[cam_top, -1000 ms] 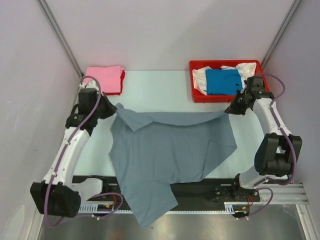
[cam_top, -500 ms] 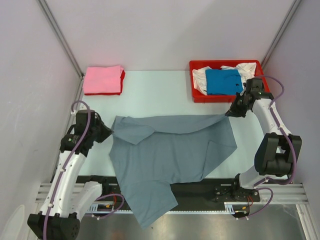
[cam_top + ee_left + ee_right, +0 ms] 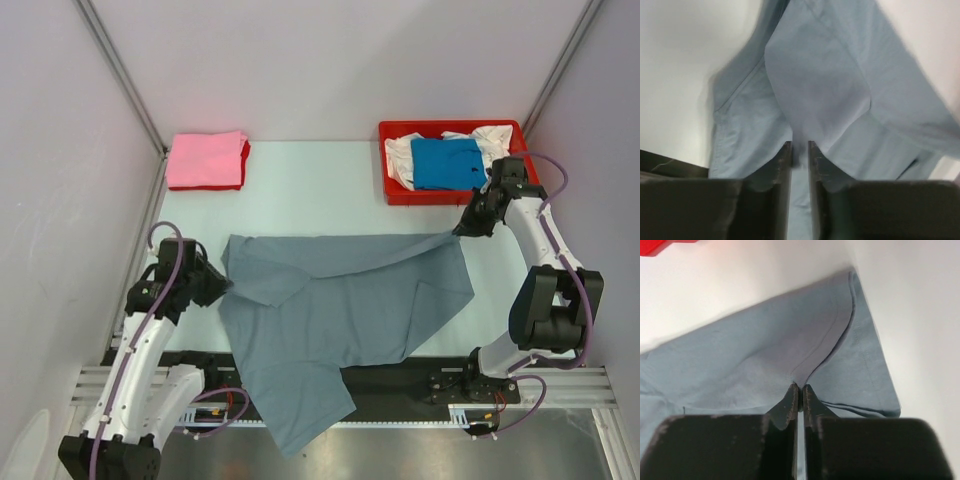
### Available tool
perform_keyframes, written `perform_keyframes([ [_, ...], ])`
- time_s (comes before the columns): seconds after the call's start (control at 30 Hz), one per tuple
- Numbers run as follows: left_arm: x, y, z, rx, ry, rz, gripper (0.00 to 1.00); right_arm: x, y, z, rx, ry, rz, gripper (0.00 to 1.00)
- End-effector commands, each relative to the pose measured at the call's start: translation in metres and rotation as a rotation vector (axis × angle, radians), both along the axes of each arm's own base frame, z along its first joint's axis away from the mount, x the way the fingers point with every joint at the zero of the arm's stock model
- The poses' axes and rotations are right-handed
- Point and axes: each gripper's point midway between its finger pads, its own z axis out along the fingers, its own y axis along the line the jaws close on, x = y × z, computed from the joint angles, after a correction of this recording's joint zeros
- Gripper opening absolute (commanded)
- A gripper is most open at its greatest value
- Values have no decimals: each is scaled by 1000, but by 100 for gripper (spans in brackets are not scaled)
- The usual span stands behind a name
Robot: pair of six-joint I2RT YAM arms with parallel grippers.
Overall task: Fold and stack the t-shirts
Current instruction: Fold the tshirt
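**Top view:** grey t-shirt (image 3: 340, 300) lies spread on the surface (image 3: 310, 190) btw the two arms. Its far edge runs straight across behind the L jaws to the R jaws, and the near hem spills off the surface edge over the base rail (image 3: 400, 385). L jaws are opening to let go of the shirt's left end, w/ a folded-over flap just to their right. R jaws pinch the far right corner. Well behind the L jaws, a pink t-shirt (image 3: 205, 158) sits folded on a red t-shirt (image 3: 243, 172). Just behind the R jaws is the red tray (image 3: 388, 192), holding a blue t-shirt (image 3: 447, 163) and a white t-shirt (image 3: 400, 155).

- Risk: the R jaws are close to the tray's front wall, so a lift or backward swing could clip it or hook cloth on it.
- Risk: the hanging hem may drag or snag on the rail if the shirt is carried away from the bases, which would skew the fold.

**Left wrist view:** L jaws are partly open and opening, w/ grey cloth btw them no longer clamped. Cloth fans out ahead of the tips, w/ a doubled flap on top. The pic is blurred, so can't tell how many layers are btw them.

- Risk: if a layer catches on the opening jaws, it would prob. drag and bunch up.

**Right wrist view:** R jaws are pressed together on a seamed fold of the shirt, and the hold sits right at the tips. Cloth spreads ahead and left of them, w/ the corner ahead-right.

- Risk: w/ so little cloth in the bite, tension in the cloth could pull it free. That corner would then drop and the fold line would be lost.
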Motion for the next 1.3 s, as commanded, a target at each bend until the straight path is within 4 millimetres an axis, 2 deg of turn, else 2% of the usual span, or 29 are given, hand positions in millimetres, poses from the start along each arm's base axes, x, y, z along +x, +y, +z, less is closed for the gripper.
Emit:
perform_keyframes([
  [0.0, -2, -11, 1, -54, -10, -32, 39, -7, -9, -11, -42, 45, -14, 8],
  [0.03, 0, -12, 4, -51, -29, -48, 49, -10, -12, -15, -50, 61, -28, 15],
  [0.07, 1, -10, 7, -37, -46, -48, 70, -19, -18, -26, -70, 94, -50, 28],
  [0.1, 7, -9, 17, -24, -106, -58, 80, -21, -22, -26, -73, 88, -78, 33],
  [0.17, 17, -3, 30, 49, -180, -107, 89, -15, -37, -27, -90, 43, -131, 40],
  [0.23, 35, 0, 46, 110, -237, -158, 90, -7, -43, -30, -106, 31, -162, 45],
  [0.3, 57, -1, 56, 152, -294, -198, 89, 13, -39, -23, -99, -29, -154, 50],
  [0.4, 92, -2, 50, 195, -268, -244, 84, 45, -21, -20, -49, -145, -71, 55],
  [0.47, 116, 2, 25, 242, -183, -292, 76, 59, -14, -30, -11, -176, -39, 58],
  [0.5, 126, 6, 18, 263, -166, -306, 71, 63, -12, -33, -1, -177, -24, 59],
  [0.53, 138, 12, 20, 296, -161, -334, 69, 65, -10, -38, 3, -170, -10, 59],
  [0.57, 148, 25, -6, 291, -67, -325, 65, 68, -9, -49, -5, -137, 20, 59],
  [0.6, 153, 24, -10, 263, -49, -349, 65, 69, -7, -55, -5, -124, 32, 59],
  [0.63, 163, 33, -11, 249, -43, -354, 64, 71, -8, -59, -6, -113, 38, 59],
  [0.67, 168, 47, -26, 222, 4, -332, 63, 71, -9, -65, -15, -103, 40, 59],
  [0.7, 177, 46, -25, 188, -13, -344, 63, 72, -11, -66, -22, -104, 40, 59],
  [0.8, 193, 43, -36, 132, -10, -400, 66, 74, -18, -71, -54, -94, 29, 60],
  [0.97, 207, 31, -55, 43, 10, -415, 70, 66, -26, -79, -87, -33, 36, 60],
  [1.07, 209, 30, -66, 25, 40, -418, 68, 58, -34, -81, -116, -32, 39, 60],
  [1.27, 205, 26, -87, -11, 93, -430, 60, 54, -27, -93, -70, -12, 41, 59],
])
